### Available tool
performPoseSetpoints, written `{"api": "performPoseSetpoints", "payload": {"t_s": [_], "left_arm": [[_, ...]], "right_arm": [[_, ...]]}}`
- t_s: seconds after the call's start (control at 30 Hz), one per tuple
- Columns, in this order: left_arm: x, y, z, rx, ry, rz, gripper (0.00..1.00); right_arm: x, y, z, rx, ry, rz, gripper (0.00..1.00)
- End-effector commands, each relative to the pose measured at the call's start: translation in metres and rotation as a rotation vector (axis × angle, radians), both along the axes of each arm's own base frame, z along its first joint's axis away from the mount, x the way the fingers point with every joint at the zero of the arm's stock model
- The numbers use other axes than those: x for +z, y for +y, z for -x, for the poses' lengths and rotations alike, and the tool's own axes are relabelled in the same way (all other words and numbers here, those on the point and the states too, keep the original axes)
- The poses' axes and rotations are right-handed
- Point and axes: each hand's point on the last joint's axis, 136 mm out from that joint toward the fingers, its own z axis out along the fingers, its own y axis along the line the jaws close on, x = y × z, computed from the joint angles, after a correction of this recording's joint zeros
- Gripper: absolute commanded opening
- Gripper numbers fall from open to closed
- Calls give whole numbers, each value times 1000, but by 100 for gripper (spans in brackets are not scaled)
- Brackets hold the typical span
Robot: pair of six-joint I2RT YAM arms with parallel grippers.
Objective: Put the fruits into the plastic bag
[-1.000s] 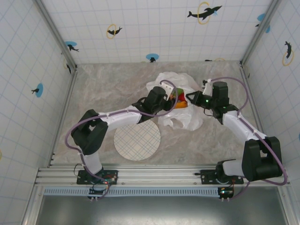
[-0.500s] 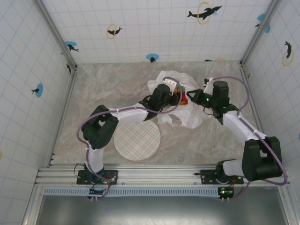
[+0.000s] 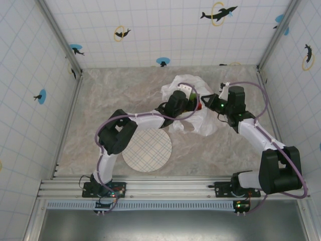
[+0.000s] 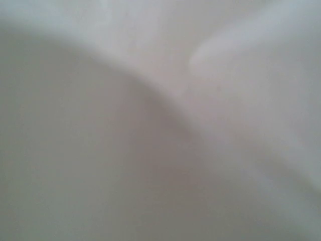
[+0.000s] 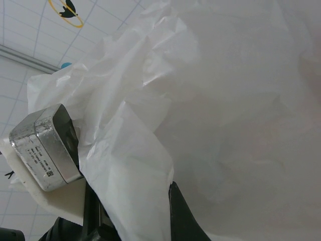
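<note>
Found the right gripper (image 5: pixel 135 221) with jaws pinched tight on a fold of the plastic bag (image 5: pixel 225 100). Cannot tell the jaw width on the left gripper (image 3: pixel 184 96), sunk into the bag's mouth (its lens blurred against white film). Glimpsed fruits (image 3: pixel 196 104), red and green, inside the bag at mid-tabletop (image 3: pixel 115 95). Noted a plate (image 3: pixel 147 150) just beside the bag, nearer the arm bases.

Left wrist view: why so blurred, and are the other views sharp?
Left wrist view: fully out of focus, pale grey-white, likely something too close to the lens. Right wrist view: sharp, the thin white wrinkled plastic bag shows crisp folds. Top external view: sharp, evenly lit.
</note>
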Motion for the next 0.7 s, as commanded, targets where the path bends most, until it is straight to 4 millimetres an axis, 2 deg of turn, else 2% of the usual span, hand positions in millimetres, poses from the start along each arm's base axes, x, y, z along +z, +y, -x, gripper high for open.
{"api": "performPoseSetpoints", "payload": {"t_s": [0.0,0.33,0.43,0.67], "left_arm": [[25,-2,-4,7,-30,56,78],[58,8,26,-80,-21,86,79],[65,19,42,-111,-9,73,79],[78,57,83,-161,39,53,78]], "right_arm": [[31,0,-12,-13,-93,-18,0],[23,-2,-10,-6,-81,3,0],[20,-4,-8,-7,-76,24,0],[13,-10,-6,-13,-70,45,0]]}}
